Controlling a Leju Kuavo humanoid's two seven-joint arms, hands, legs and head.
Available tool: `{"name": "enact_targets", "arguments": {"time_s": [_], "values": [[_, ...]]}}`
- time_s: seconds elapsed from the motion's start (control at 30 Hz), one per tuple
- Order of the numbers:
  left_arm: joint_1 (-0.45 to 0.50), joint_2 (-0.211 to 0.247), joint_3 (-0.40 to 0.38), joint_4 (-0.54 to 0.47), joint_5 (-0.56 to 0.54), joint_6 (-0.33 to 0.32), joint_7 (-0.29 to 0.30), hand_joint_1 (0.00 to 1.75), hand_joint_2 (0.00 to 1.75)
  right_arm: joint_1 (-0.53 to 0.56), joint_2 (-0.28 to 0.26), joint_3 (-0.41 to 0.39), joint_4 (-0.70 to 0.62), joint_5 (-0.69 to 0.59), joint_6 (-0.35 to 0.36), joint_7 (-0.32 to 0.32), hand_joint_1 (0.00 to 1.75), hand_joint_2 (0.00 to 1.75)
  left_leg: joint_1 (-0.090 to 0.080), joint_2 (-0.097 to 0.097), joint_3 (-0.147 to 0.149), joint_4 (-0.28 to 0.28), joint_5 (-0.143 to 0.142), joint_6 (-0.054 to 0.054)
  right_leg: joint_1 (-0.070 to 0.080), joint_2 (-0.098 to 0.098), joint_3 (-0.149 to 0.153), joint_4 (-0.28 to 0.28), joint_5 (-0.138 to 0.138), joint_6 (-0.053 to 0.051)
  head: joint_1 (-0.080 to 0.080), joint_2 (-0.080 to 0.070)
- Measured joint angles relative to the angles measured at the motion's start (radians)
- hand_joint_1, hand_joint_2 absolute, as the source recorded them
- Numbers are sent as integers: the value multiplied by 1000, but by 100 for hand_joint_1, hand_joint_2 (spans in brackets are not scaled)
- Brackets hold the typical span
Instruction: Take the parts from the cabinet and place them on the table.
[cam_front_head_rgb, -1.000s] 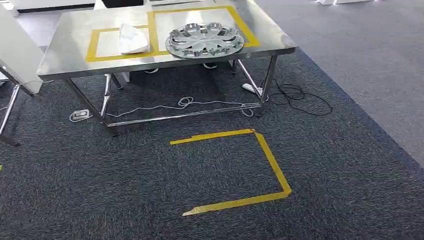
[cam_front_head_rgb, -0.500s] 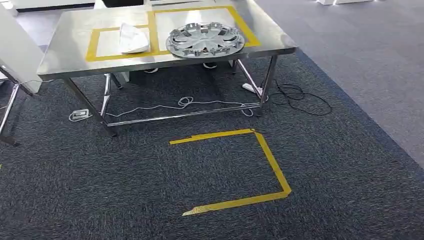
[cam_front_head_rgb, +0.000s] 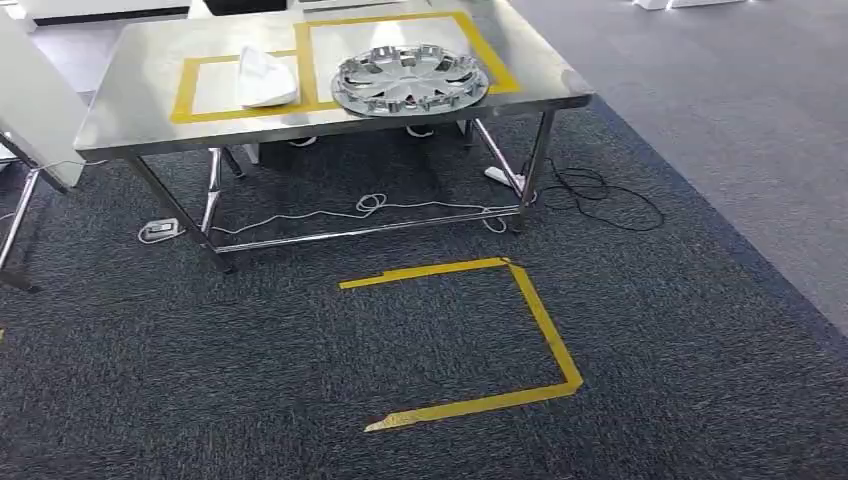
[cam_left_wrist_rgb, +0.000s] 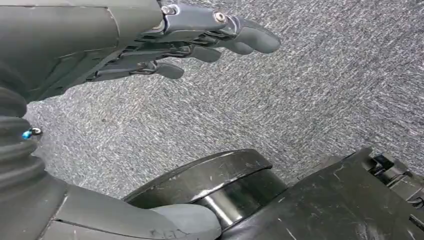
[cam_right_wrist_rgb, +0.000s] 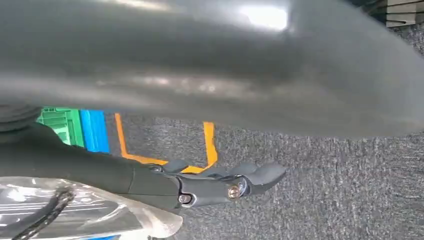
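A silver hubcap (cam_front_head_rgb: 410, 80) lies in the larger yellow-taped square on the steel table (cam_front_head_rgb: 140, 120), near its right end. To its left, in the smaller square, rests a white moulded part (cam_front_head_rgb: 266, 78). The table stands ahead of me across dark carpet. In the left wrist view my left hand (cam_left_wrist_rgb: 200, 37) hangs over the carpet with its fingers stretched out and holds nothing. My right hand (cam_right_wrist_rgb: 220, 182) also hangs with straight fingers and nothing between them.
Yellow tape (cam_front_head_rgb: 545, 320) marks a partial square on the carpet in front of the table. Cables (cam_front_head_rgb: 600, 195) and a power strip (cam_front_head_rgb: 160, 230) lie under and beside the table legs. A white panel (cam_front_head_rgb: 30, 110) stands at the left. Green and blue boxes (cam_right_wrist_rgb: 75, 130) sit behind my right hand.
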Motion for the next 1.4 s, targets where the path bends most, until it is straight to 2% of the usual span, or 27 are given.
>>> {"name": "enact_targets", "arguments": {"time_s": [1.13,1.4], "values": [[0,0,0,0,1,0,0,0,0,-1,0,-34,0,-23,6,-11,0,0,0,0,0,0,3,0,0,0,0,0,3,-1,0,0],[0,-1,0,0,2,0,0,0,0,-1,1,-37,0,-34,7,-31,0,0,0,0,0,0,3,0,0,0,0,0,3,-1,0,0]]}}
